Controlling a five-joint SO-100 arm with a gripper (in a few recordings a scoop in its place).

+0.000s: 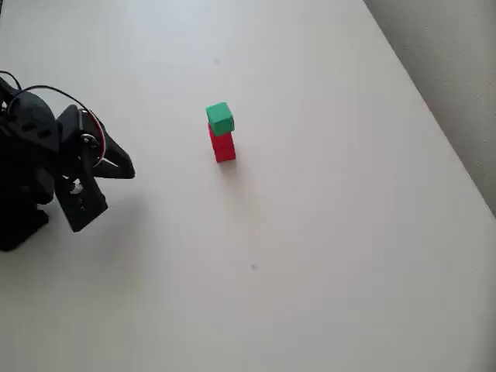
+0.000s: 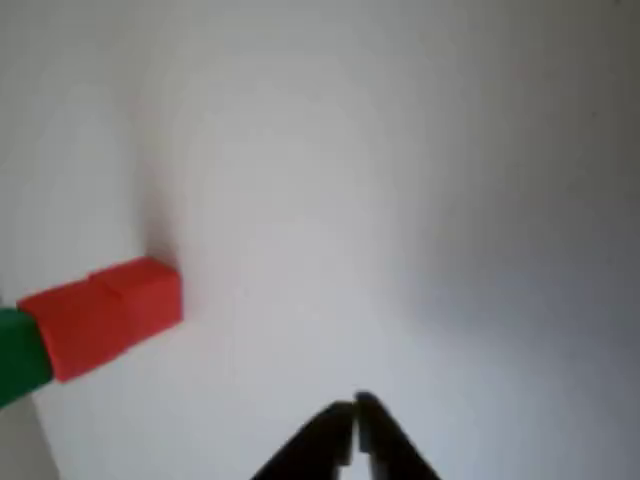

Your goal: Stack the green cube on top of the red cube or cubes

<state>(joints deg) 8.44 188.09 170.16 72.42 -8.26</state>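
The green cube [image 1: 220, 118] sits on top of the red block [image 1: 223, 146] near the upper middle of the overhead view, a little left of centre, on the white table [image 1: 349, 232]. The stack stands alone, with bare tabletop all around it. In the wrist view the same stack lies at the left edge of the frame, the red block [image 2: 105, 315] pointing toward the green cube [image 2: 20, 357], which is cut off by the border. A faint seam across the red block suggests two cubes, though the picture is too soft to be sure.

The black arm sits at the left edge of the overhead view, well apart from the stack, with the gripper [image 1: 124, 167] pointing right toward it. In the wrist view the gripper [image 2: 353, 425] shows at the bottom centre, its two fingertips meeting with nothing between them, so the claw is closed and empty.

Judging from this, the stacking appears done: the green cube rests squarely on red and nothing touches it. What seems left, at most, is for the arm to settle at rest.
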